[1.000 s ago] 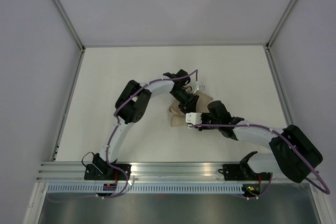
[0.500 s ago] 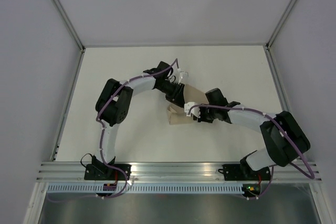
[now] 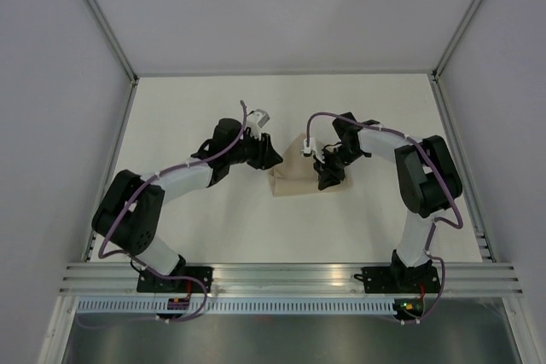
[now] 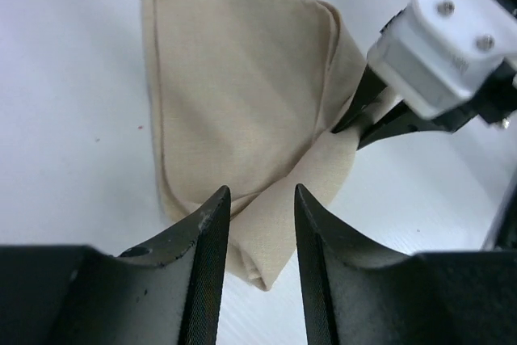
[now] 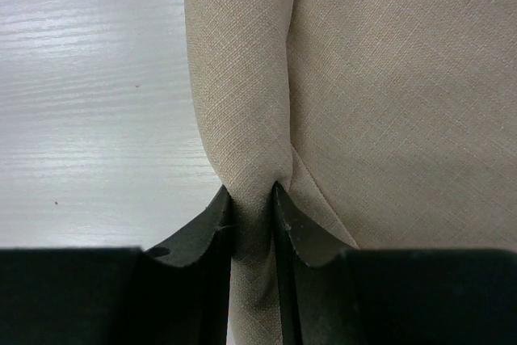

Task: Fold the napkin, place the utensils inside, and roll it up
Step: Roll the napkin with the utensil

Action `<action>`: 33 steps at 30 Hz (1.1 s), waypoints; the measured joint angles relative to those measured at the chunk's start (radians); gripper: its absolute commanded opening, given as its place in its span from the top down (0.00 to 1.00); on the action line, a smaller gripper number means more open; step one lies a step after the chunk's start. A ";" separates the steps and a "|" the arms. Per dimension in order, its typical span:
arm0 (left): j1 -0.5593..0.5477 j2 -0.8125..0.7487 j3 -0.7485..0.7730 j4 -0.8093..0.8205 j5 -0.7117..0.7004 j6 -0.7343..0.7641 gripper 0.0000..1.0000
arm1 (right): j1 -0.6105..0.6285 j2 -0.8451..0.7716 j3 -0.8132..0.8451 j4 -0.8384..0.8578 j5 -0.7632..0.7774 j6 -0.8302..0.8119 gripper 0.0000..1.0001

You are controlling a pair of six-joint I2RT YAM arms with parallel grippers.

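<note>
Grey walls (image 3: 51,83) close us in on three sides, and below them the white table (image 3: 188,117) spreads out. Both arms reach in from the near edge toward the middle. There the napkin (image 3: 294,182) lies as a small folded bundle, one long edge turned over into a soft roll. We reckon it light, limp and a touch slippery on this top. A pinch on the thick rolled edge should hold better than one on a single layer. The right gripper (image 5: 253,195) does just that: narrow, nipped on a ridge of cloth. The left gripper (image 4: 258,199) hangs just short of the roll, half-wide, clamping nothing. Our count: one napkin, two grippers, no utensils in sight. Whether they sit inside the fold we cannot tell.
</note>
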 measured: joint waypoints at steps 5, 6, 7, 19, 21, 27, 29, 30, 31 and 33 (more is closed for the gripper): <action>-0.053 -0.106 -0.169 0.159 -0.139 0.021 0.55 | -0.017 0.055 0.062 -0.073 -0.034 -0.005 0.80; -0.081 -0.119 -0.184 0.182 -0.167 0.043 0.54 | -0.019 0.062 0.069 -0.081 -0.037 -0.005 0.80; -0.117 -0.129 -0.194 0.198 -0.193 0.071 0.54 | -0.021 0.070 0.079 -0.092 -0.042 -0.005 0.80; -0.456 0.035 -0.067 0.192 -0.411 0.493 0.52 | -0.042 0.163 0.185 -0.212 -0.086 0.013 0.80; -0.475 0.086 -0.038 0.174 -0.423 0.546 0.51 | -0.044 0.168 0.191 -0.219 -0.091 0.013 0.80; -0.497 0.196 0.010 0.132 -0.446 0.649 0.48 | -0.045 0.180 0.205 -0.235 -0.094 0.013 0.80; -0.497 0.218 0.015 0.127 -0.461 0.671 0.38 | -0.045 0.183 0.209 -0.240 -0.095 0.013 0.80; -0.497 0.229 0.021 0.127 -0.469 0.684 0.38 | -0.045 0.185 0.211 -0.242 -0.095 0.013 0.80; -0.497 0.238 0.027 0.127 -0.474 0.689 0.38 | -0.045 0.186 0.213 -0.244 -0.095 0.014 0.80; -0.497 0.253 0.037 0.126 -0.483 0.699 0.39 | -0.046 0.187 0.214 -0.245 -0.095 0.015 0.80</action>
